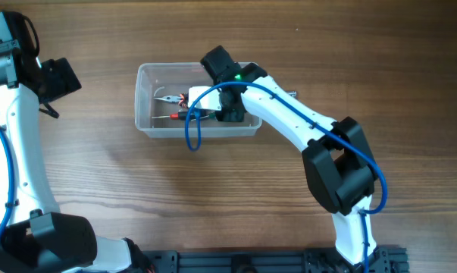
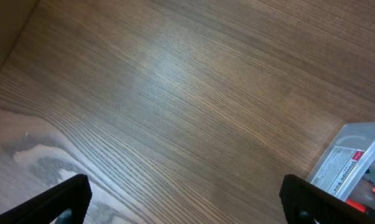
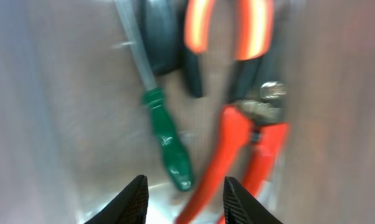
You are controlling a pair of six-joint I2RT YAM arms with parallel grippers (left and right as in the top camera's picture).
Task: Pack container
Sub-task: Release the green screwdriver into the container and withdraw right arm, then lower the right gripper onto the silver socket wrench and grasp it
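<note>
The clear plastic container sits at the table's upper middle; a corner of it shows in the left wrist view. Inside lie a green-handled screwdriver, red-handled pliers and orange-and-black pliers. My right gripper is open and empty, down inside the container just above the green handle and the red pliers; from overhead it is at the tub's right half. My left gripper is open and empty over bare wood, left of the container, its arm at the table's left.
The blue cable of the right arm loops over the container's front rim. Wooden tabletop lies in front of and around the tub. The arm bases stand at the near edge.
</note>
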